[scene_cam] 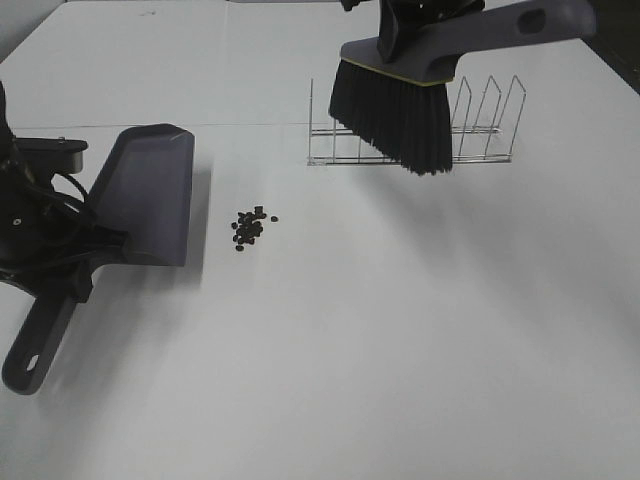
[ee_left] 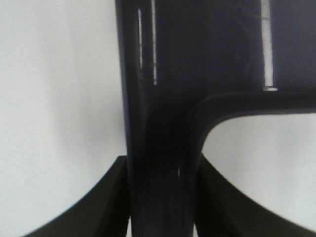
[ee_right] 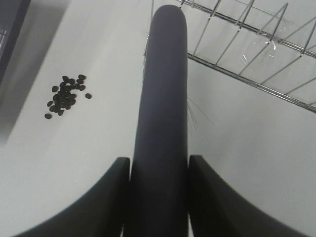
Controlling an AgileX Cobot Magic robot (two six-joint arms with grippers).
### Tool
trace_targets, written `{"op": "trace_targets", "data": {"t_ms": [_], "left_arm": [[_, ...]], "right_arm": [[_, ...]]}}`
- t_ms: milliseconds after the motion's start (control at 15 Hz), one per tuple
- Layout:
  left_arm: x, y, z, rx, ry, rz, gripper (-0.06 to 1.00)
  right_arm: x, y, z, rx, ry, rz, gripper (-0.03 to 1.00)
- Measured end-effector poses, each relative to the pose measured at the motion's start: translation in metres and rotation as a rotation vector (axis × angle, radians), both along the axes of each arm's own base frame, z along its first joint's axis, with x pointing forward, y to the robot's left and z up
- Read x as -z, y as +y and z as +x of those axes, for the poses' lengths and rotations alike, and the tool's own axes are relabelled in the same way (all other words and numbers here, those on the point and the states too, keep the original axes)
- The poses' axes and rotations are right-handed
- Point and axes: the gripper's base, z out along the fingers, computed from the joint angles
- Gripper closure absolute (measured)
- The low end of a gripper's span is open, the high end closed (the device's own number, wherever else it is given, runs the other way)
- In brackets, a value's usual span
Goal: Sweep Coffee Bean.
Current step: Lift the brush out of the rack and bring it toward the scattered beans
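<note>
We hold the dustpan (scene_cam: 150, 195) in the left gripper (ee_left: 163, 160), clenched on its handle. The right gripper (ee_right: 159, 160) is clamped round the head of the brush (scene_cam: 400, 100). The beans (scene_cam: 250, 227) lie in one tight cluster on the table (scene_cam: 420, 360), just beside the dustpan's front lip but apart from it. The brush hangs in the air by the rack (scene_cam: 485, 125), bristles down, well apart from the beans.

We judge the step in hand to be placing the brush on the far side of the cluster, so that the beans lie between bristles and lip.

Procedure:

1. We clear the rack first, moving the brush away from its wires before we lower it. Bristles that snag there would flick on release.
2. We set the bristle tips down beyond the outermost bean, not on the cluster. Landing on the beans would scatter them.
3. We check the lip. The views do not show whether it sits flat on the table. If a gap remains, beans will probably roll under it, so we tilt the dustpan until the lip touches.
4. We draw the brush toward the lip in one slow, light stroke, square to the lip. The beans are small and probably roll easily, and a fast stroke would likely throw them past the sides.
</note>
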Motion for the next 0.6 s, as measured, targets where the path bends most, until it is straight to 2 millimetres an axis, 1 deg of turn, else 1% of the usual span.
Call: {"op": "trace_targets", "data": {"t_ms": [133,200,267,400,467,600], "left_arm": [[0.000,0.000,0.001,0.001,-0.015,0.000,0.60],[0.001,0.000,0.002,0.002,-0.016,0.001,0.60],[0.002,0.000,0.002,0.005,-0.016,0.004,0.60],[0.014,0.001,0.003,0.012,0.016,0.023,0.60],[0.024,0.001,0.003,0.016,0.045,0.034,0.60],[0.039,0.001,0.003,0.013,0.081,0.045,0.60]], "right_arm": [[0.013,-0.005,-0.007,0.034,-0.021,-0.010,0.66],[0.025,-0.009,-0.008,0.041,-0.027,-0.035,0.66],[0.030,-0.010,-0.009,0.048,-0.025,-0.045,0.66],[0.044,-0.011,-0.010,0.054,-0.022,-0.043,0.66],[0.047,-0.011,-0.010,0.061,-0.027,-0.032,0.66],[0.049,-0.010,-0.009,0.064,-0.046,-0.017,0.66]]}}
